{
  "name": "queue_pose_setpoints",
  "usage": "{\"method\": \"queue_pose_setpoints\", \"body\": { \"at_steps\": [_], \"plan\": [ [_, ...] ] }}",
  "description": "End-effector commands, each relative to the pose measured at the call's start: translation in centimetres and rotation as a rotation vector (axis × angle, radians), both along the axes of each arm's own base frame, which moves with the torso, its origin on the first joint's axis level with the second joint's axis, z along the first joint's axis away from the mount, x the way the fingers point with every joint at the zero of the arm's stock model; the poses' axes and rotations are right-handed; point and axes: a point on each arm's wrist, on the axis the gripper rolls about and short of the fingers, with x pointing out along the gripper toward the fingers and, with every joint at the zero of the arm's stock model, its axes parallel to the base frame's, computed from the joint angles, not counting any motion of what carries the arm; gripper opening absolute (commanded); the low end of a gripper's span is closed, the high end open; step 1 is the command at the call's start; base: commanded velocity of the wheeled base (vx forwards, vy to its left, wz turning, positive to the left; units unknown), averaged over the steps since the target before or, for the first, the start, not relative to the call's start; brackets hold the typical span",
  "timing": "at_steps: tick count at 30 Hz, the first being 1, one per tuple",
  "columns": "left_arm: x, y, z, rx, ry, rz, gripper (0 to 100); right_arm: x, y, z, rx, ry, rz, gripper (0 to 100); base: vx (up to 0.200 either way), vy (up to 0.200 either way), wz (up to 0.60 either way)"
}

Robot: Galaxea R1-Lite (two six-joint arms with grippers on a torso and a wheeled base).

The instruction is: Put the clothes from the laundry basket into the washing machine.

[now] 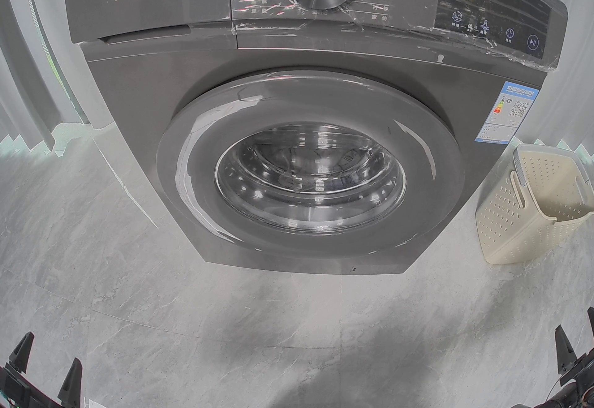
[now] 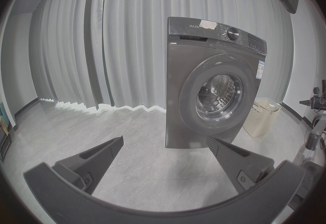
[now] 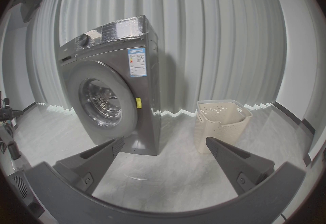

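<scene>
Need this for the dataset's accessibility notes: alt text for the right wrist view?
A grey front-loading washing machine, its round door shut, stands on a pale floor before a pleated curtain, with a cream perforated laundry basket on the floor beside it, not touching. The right gripper, open, frames the foreground.

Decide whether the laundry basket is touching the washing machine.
Apart. The right wrist view shows a strip of bare floor between the laundry basket and the washing machine.

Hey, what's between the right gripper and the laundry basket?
Just bare floor: in the right wrist view, nothing lies on it between the right gripper and the basket.
</scene>
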Motion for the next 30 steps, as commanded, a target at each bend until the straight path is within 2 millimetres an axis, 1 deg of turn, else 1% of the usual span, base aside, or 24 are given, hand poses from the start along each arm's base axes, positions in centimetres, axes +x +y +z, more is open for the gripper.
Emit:
{"method": "queue_pose_setpoints", "body": {
  "at_steps": [1, 17, 30],
  "plan": [
    [0.0, 0.0, -0.49, -0.001, 0.0, 0.0, 100, -0.28, -0.01, -0.74, 0.018, -0.014, -0.014, 100, 0.0, 0.0, 0.0],
    [0.0, 0.0, -0.47, -0.01, -0.001, 0.006, 100, -0.27, 0.04, -0.86, 0.013, -0.001, 0.005, 100, 0.0, 0.0, 0.0],
    [0.0, 0.0, -0.47, -0.003, -0.001, 0.006, 100, -0.27, 0.09, -1.07, -0.026, 0.02, 0.023, 100, 0.0, 0.0, 0.0]
  ]
}}
